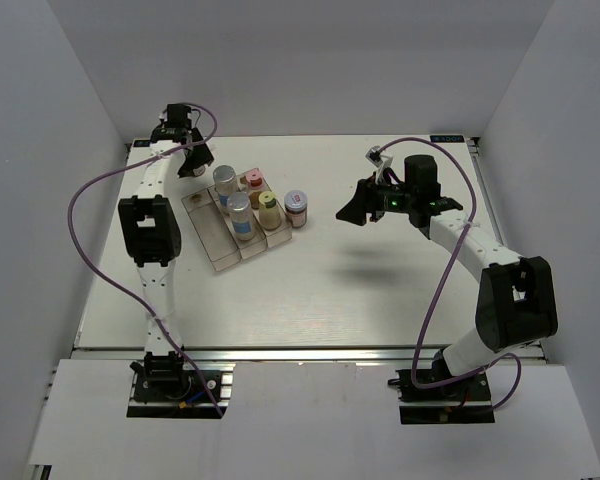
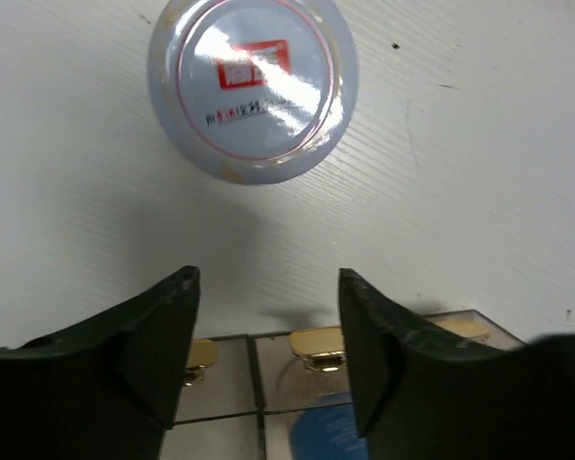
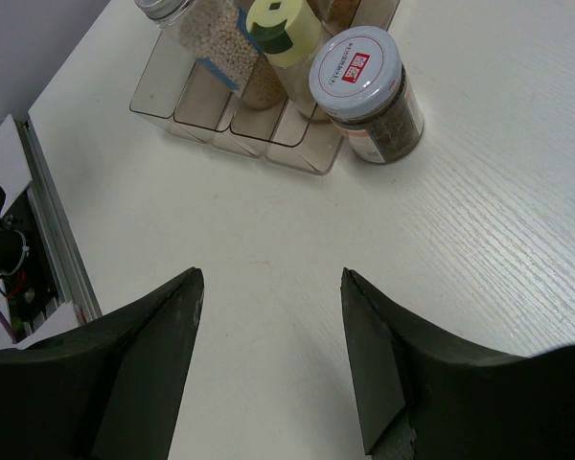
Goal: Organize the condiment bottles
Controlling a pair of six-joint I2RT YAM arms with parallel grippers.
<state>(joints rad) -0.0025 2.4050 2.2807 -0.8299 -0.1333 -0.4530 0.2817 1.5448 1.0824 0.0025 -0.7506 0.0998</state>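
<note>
Reaching down from where it hangs, the left gripper (image 2: 268, 287) risks the most. Its jaws stand apart with nothing between them, and the white-lidded jar (image 2: 252, 86) sits beyond the fingertips at the top of the left wrist frame, on the bare table (image 1: 380, 290) just past the far end of the clear tray (image 1: 212, 240). The jar looks about as wide as the gap, so a descent slightly off centre could land a finger on the lid and tip the jar or shove it away. A close made short of the jar would catch nothing.

The right gripper (image 3: 273, 283) is likewise spread and empty, well apart from the second white-lidded jar (image 3: 356, 69). That jar stands on the table right beside the tray's edge, at the upper right of the right wrist frame. A slanted approach could push the jar into the tray, and the tray looks light enough to slide and rock the bottles standing in it.

Counted, there are six condiment bottles:
- two white-lidded jars, both outside the tray
- two silver-lidded bottles (image 1: 225, 178) in the tray
- one pink-lidded bottle (image 1: 253, 180) in the tray
- one yellow-lidded bottle (image 1: 268, 203) in the tray

There is one tray with three compartments — the leftmost looks mostly unfilled — and there are two grippers.
</note>
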